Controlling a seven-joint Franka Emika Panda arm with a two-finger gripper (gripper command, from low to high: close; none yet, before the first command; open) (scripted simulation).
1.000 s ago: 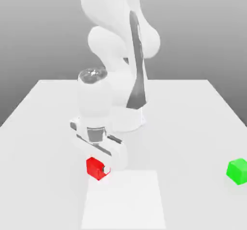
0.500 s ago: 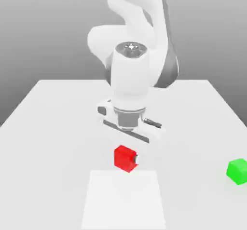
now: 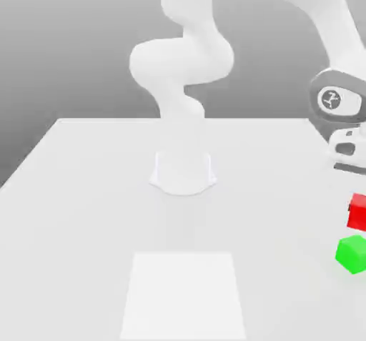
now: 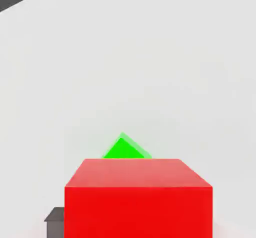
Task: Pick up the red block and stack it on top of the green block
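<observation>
Exterior view: the arm reaches to the far right edge, where the gripper [image 3: 355, 189] pinches the red block [image 3: 358, 211] directly beneath the hand, lifted clear of the white counter [image 3: 86, 211]. The green block [image 3: 352, 254] rests on the counter just below the red one, a narrow gap between them. Hand view: the red block [image 4: 138, 197] sits close in front, held between the fingers, with a corner of the green block [image 4: 122, 149] showing past its edge.

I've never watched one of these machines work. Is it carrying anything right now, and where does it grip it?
Yes: the pincer is shut on the red block, carried in the air just above the green block. Which faces it grips cannot be seen.
</observation>
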